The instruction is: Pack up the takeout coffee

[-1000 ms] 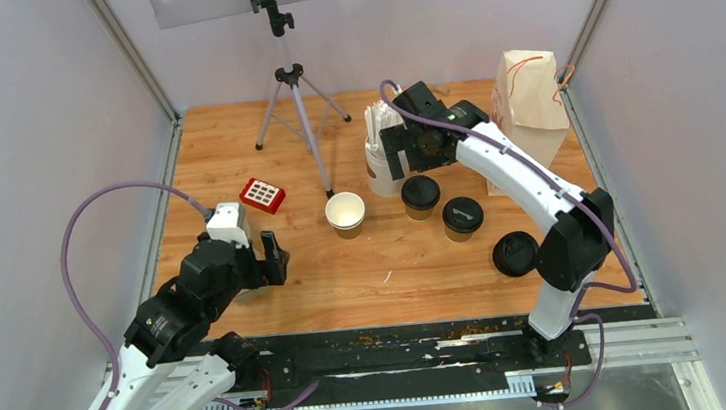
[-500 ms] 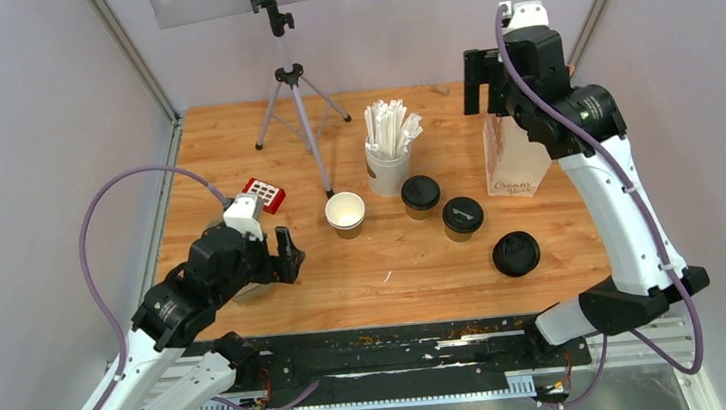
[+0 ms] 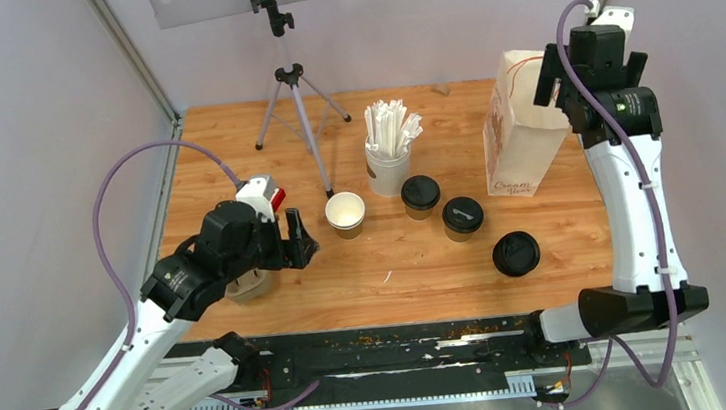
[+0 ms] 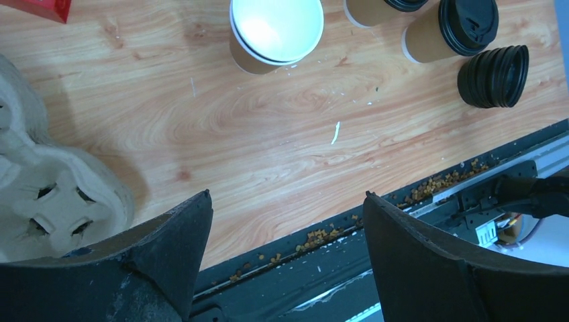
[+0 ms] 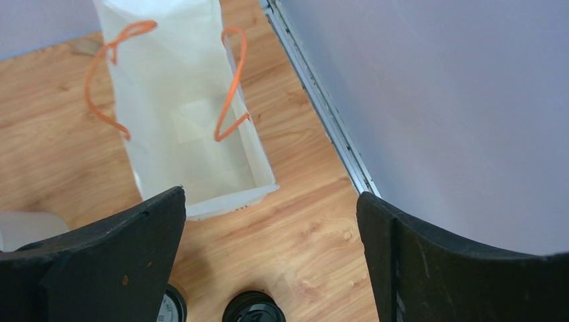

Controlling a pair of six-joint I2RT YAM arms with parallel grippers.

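At centre-right overhead, two lidded cups (image 3: 420,196) look light, crushable; pinch each brown wall gently below its lid. Your left hand (image 4: 287,208) and right hand (image 5: 268,201) gape empty.

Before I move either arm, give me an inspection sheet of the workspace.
Surface: wooden table, crumbs along near edge, white scrap.
Job's things: lidded cups upright, unpacked; paper bag open, standing; pulp carrier by left gripper.
Clutter: open cup, lid stack, straw cup, red object, tripod.
Grippers: left gripper open, empty; right gripper open, empty, raised by bag.
Cables: purple cables looped clear of cups.
Surroundings: plain walls; grey panel, metal rails.
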